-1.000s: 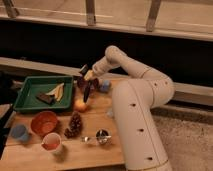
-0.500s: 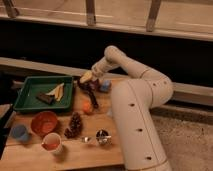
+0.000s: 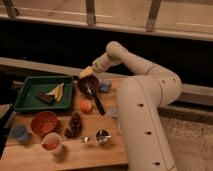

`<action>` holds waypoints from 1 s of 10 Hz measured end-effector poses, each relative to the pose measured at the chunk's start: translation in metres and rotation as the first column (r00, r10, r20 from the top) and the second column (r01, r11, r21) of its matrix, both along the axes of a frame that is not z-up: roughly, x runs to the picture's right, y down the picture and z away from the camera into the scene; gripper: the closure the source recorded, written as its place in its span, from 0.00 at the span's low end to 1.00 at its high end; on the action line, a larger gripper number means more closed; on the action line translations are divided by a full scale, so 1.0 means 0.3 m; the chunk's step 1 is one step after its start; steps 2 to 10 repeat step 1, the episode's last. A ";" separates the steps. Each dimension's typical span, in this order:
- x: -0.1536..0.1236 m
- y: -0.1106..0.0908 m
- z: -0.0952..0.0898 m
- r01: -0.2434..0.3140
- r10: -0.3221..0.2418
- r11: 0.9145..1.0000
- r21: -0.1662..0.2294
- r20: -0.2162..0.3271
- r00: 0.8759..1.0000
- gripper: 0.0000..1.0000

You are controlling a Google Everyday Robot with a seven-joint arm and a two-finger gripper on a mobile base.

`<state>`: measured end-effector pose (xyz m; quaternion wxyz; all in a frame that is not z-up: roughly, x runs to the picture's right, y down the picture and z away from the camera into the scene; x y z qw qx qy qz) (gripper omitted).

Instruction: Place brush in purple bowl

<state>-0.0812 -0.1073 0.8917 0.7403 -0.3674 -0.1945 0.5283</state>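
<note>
The dark purple bowl (image 3: 88, 83) stands on the wooden table, right of the green tray. The slim dark brush (image 3: 95, 101) lies slanted. Its upper end is in the bowl and its lower end reaches over the bowl's front rim down to the table on the right. My gripper (image 3: 86, 73) is just above the bowl's far rim, close to the brush's upper end. It does not touch the brush.
A green tray (image 3: 25, 95) holds a dark flat bar (image 3: 45, 98) and yellow pieces (image 3: 57, 91). Around the bowl are a blue block (image 3: 105, 86), an orange fruit (image 3: 86, 105), a pine cone (image 3: 75, 125), an orange-red bowl (image 3: 43, 122), a blue cup (image 3: 20, 132), a white cup (image 3: 51, 142) and a metal spoon (image 3: 99, 137).
The brush hung nearly upright under my gripper before. Now it lies slanted, with its lower end swung out to the right. My gripper has risen slightly over the bowl.
</note>
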 end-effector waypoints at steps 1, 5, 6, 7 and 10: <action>0.018 -0.037 -0.029 -0.018 0.019 0.999 0.036 -0.016 1.000 0.20; 0.018 -0.037 -0.029 -0.018 0.019 0.999 0.036 -0.016 1.000 0.20; 0.018 -0.037 -0.029 -0.018 0.019 0.999 0.036 -0.016 1.000 0.20; 0.018 -0.037 -0.029 -0.018 0.019 0.999 0.036 -0.016 1.000 0.20; 0.018 -0.037 -0.029 -0.018 0.019 0.999 0.036 -0.016 1.000 0.20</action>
